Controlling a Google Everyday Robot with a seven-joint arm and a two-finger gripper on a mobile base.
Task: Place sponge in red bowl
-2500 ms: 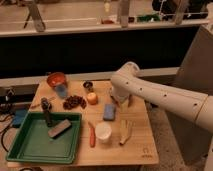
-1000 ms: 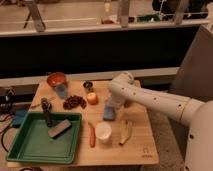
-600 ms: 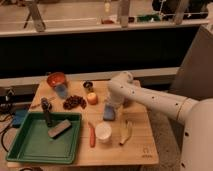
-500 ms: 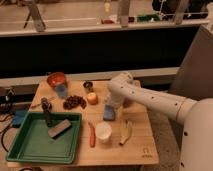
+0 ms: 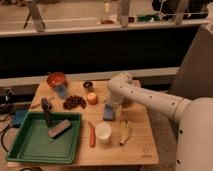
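Near the front of the light wooden tabletop [image 5: 142, 147]: a round white cup [image 5: 103, 131], taken here as landmark. Just left of the white cup, a slim orange-red stick [image 5: 92, 135] lying lengthwise; just right of the cup, a pale yellow curved piece [image 5: 124, 133], perhaps a banana. Well left of the cup, a green rectangular plastic tray [image 5: 30, 142] holding a grey block [image 5: 59, 128] and a dark upright object [image 5: 47, 110]. Directly behind the cup, near it: the small flat blue rectangular sponge [image 5: 108, 115], lying on the tabletop, not lifted. Right over the sponge's far edge, behind the cup: the gripper [image 5: 112, 106] of the white arm [image 5: 150, 100], fingers spread wide, contact with the sponge impossible to tell. Behind the cup and slightly left, a small orange round fruit [image 5: 92, 98]; further left, a dark clustered heap [image 5: 74, 102]. Farther behind the cup, a small dark round container [image 5: 88, 86]. Farthest back and left of the cup, a small blue cup [image 5: 61, 90] and, touching or just behind it, the round orange-red bowl [image 5: 55, 78], well apart from the sponge.
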